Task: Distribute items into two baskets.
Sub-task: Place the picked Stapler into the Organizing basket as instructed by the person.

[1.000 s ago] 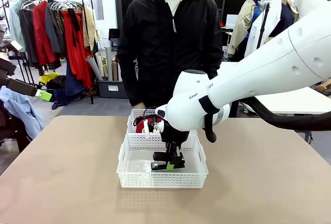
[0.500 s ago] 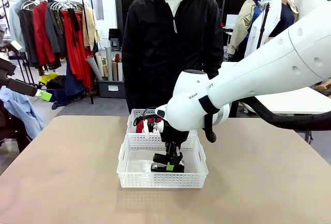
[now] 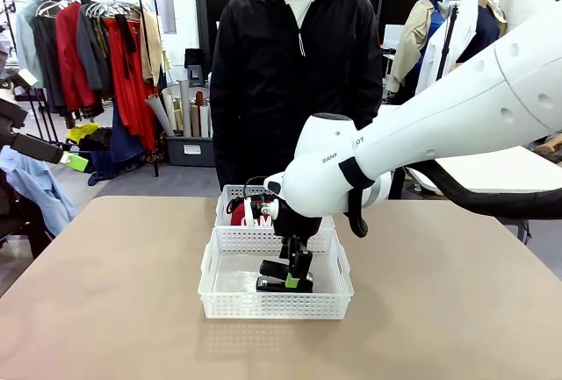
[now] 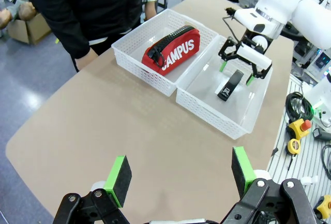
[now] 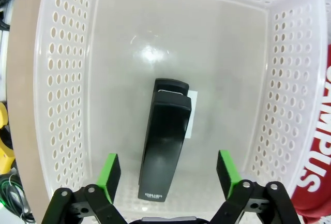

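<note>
Right wrist view: the right gripper (image 5: 165, 175) hangs over the near basket (image 5: 54, 94) with its jaws spread wide, the green pads (image 5: 109, 173) apart from the black stapler (image 5: 164, 154) lying flat on the basket floor between them. In the far basket (image 4: 135, 42), touching the near one, lies the red CAMPUS pouch (image 4: 172, 53). The left gripper (image 4: 180, 175) hovers over the table (image 4: 103, 125), jaws open and empty. A person (image 3: 297, 73) stands at the far side.

Black stapler (image 5: 164, 138) in white perforated basket (image 5: 57, 79); red pouch (image 4: 172, 52), white lettering.
</note>
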`<move>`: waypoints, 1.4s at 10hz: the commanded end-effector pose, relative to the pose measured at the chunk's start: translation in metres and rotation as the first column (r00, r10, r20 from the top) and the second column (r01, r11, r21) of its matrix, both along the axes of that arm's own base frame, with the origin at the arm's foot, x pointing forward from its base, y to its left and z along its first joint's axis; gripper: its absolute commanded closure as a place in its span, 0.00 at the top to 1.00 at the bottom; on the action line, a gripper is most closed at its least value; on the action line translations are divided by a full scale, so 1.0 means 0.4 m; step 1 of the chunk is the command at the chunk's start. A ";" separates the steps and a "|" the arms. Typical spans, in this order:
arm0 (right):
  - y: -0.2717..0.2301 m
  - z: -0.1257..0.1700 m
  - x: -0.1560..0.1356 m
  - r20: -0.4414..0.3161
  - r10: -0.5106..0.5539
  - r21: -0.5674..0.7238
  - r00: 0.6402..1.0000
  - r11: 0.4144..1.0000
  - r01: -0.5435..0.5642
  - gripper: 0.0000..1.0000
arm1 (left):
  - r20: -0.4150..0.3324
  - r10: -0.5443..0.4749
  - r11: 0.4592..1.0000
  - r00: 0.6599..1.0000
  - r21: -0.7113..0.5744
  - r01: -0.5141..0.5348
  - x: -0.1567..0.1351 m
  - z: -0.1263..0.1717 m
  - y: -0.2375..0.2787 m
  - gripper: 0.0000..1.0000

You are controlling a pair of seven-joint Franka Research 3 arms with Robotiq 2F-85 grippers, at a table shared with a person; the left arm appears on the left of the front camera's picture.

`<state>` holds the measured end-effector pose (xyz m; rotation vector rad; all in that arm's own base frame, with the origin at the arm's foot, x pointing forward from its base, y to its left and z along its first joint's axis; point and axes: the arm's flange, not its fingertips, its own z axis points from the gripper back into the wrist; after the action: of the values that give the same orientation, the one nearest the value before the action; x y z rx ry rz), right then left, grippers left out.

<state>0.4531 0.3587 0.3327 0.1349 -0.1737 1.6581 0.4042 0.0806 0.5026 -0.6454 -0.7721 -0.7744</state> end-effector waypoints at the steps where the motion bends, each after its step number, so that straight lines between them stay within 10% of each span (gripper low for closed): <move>1: -0.005 0.044 -0.008 -0.006 -0.026 0.003 1.000 1.000 0.026 1.00 | 0.007 0.007 1.000 1.000 -0.026 -0.007 -0.007 -0.001 -0.005 1.00; 14: -0.008 0.052 0.002 0.009 -0.022 0.004 1.000 1.000 0.022 1.00 | 0.007 0.007 1.000 1.000 -0.026 -0.007 -0.007 -0.001 -0.005 1.00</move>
<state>0.4542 0.3551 0.3505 0.1311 -0.1786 1.6345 0.4042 0.0807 0.5026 -0.6454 -0.7721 -0.7744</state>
